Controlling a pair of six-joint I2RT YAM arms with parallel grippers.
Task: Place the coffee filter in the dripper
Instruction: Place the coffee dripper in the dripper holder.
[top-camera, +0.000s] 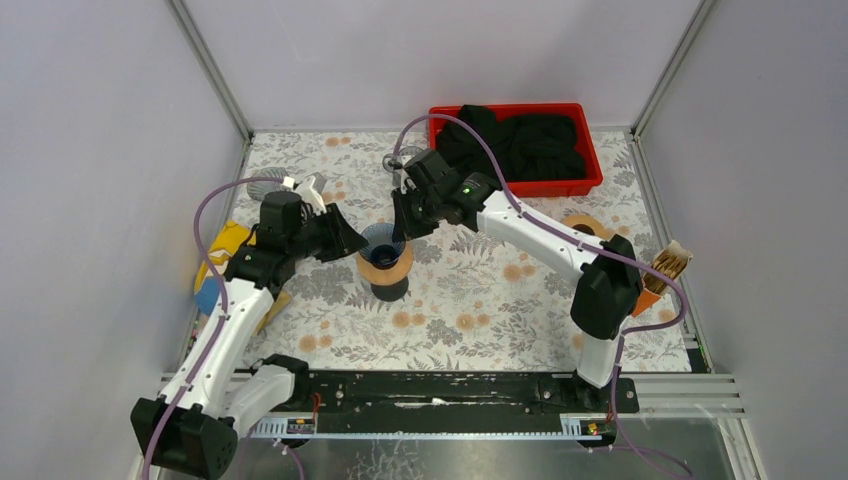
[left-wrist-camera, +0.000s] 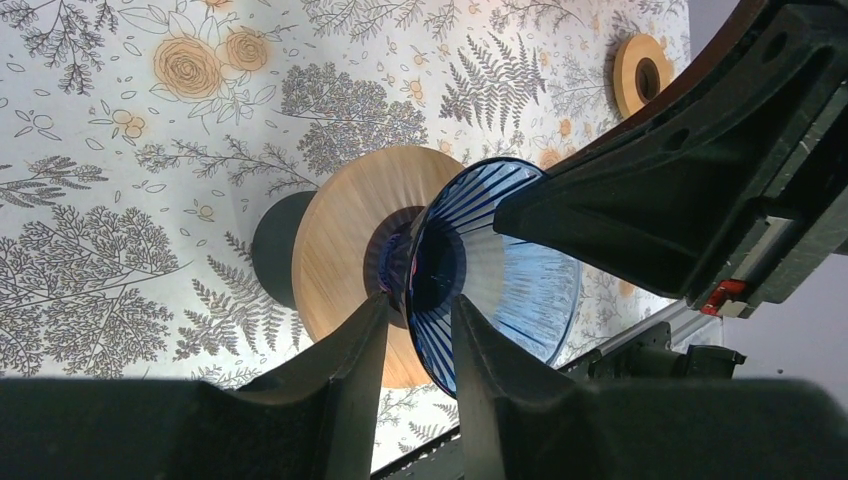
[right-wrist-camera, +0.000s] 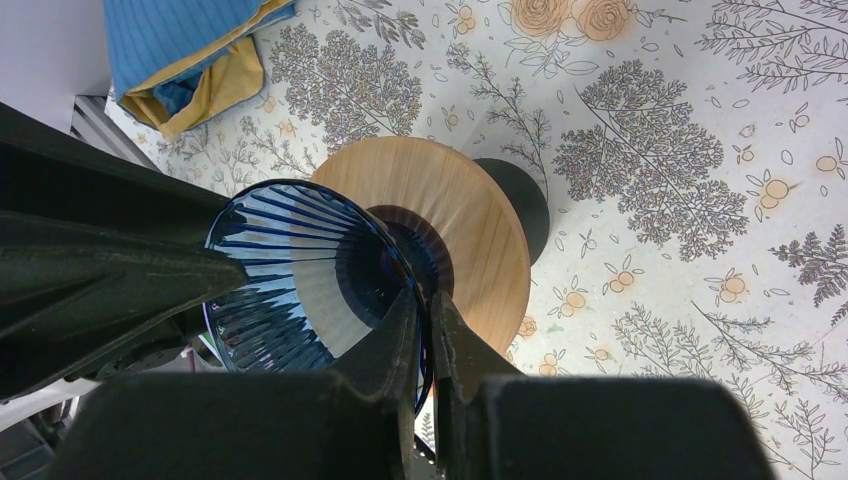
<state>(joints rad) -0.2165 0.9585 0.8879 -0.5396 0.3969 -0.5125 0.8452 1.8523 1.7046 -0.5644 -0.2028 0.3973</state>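
No paper filter sits inside blue ribbed translucent dripper (left-wrist-camera: 470, 200), on round wooden collar (right-wrist-camera: 470, 230). Filter judged light, floppy, tearable (pinch edge only). Right tool (right-wrist-camera: 427, 312) clamps dripper rim; left tool (left-wrist-camera: 420, 305) parted astride its wall.

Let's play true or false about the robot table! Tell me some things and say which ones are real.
1. The dripper is blue and sits on a round wooden ring. True.
2. The dripper is lying inside the red bin. False: it stands on the flowery table, and the bin holds black cloth.
3. A blue and yellow cloth lies on the left side of the table. True.
4. Only one arm reaches the dripper. False: the left gripper and the right gripper are both at its rim.
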